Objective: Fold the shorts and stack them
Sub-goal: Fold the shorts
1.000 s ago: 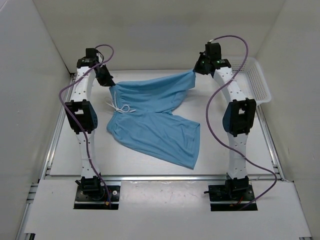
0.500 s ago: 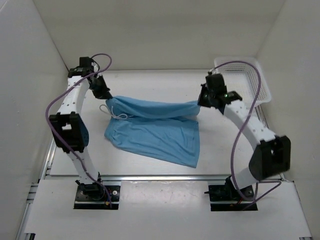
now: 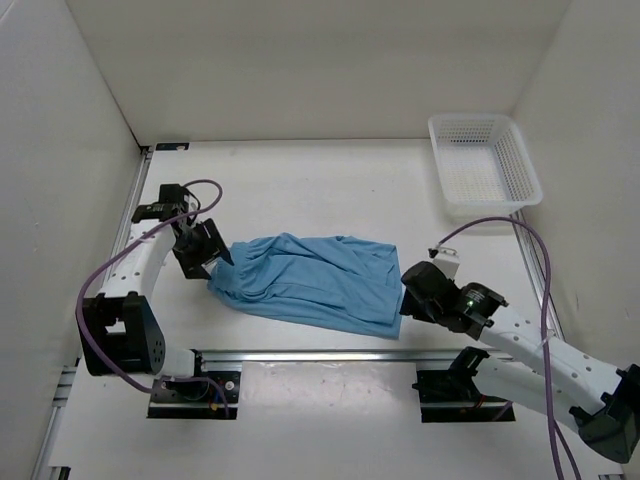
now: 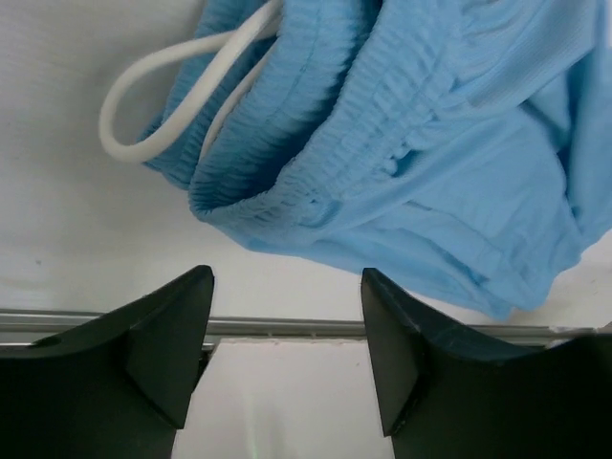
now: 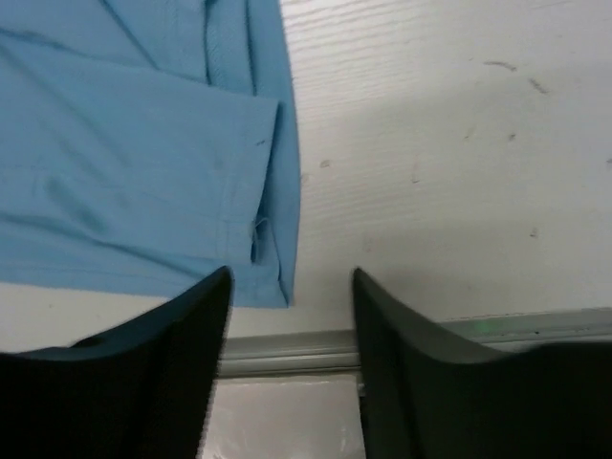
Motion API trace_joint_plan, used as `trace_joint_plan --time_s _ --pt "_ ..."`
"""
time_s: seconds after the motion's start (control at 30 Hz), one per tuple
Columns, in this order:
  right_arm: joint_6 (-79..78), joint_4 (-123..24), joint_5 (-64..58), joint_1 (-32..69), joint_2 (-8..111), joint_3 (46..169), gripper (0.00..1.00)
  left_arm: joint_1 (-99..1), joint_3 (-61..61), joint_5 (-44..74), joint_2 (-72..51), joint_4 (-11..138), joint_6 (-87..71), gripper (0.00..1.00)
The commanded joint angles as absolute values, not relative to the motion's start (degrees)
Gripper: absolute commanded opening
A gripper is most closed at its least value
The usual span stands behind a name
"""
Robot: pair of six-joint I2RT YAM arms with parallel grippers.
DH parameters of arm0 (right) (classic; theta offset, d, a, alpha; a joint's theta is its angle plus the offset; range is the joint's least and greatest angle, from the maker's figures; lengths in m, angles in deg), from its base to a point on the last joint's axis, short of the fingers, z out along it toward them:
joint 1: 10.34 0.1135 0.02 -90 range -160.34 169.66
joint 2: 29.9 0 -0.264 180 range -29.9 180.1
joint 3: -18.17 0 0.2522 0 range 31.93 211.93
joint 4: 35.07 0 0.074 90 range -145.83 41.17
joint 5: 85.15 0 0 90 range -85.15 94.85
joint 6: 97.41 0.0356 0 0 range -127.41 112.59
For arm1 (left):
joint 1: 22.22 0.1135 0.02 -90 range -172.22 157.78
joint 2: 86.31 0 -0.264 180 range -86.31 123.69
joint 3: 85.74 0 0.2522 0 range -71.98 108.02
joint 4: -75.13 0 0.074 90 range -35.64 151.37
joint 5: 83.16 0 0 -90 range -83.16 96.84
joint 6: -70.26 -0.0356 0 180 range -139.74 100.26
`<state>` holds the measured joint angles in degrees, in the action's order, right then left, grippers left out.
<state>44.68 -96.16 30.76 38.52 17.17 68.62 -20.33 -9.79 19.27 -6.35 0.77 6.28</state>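
Near the counter's (image 3: 330, 190) front edge the folded shorts (image 3: 310, 285) lie with their long axis left to right between your hands: waistband (image 4: 382, 105) just beside the open, empty left hand (image 3: 212, 258), leg hems (image 5: 273, 191) beside the open, empty right hand (image 3: 408, 296).
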Motion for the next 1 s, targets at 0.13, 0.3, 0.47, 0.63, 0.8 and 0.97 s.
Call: trace_joint_plan --time_s 0.13,0.3,0.47,0.63,0.8,0.97 --pt "38.8 -93.2 33.2 34.1 33.1 82.4 0.09 -20.9 -4.5 14.5 -3.3 4.1 8.8 0.24" --pt "29.7 -86.6 19.9 32.1 46.7 86.0 0.35 -20.9 -5.1 14.5 1.4 6.1 8.8 0.53" --pt "27.8 -83.4 15.8 31.6 54.5 86.6 0.67 -20.9 -8.3 15.0 4.6 8.4 8.8 0.89" --pt "26.8 -78.6 14.5 31.1 61.0 86.1 0.68 -21.4 -8.8 17.5 9.7 11.0 8.3 0.75" --pt "26.8 -75.5 15.0 30.4 62.3 84.8 0.27 -21.4 -6.9 17.5 11.2 11.0 7.2 0.15" --pt "25.6 -78.6 18.3 29.9 58.7 86.0 0.0 -21.4 -4.4 17.5 8.9 9.4 7.2 0.1"
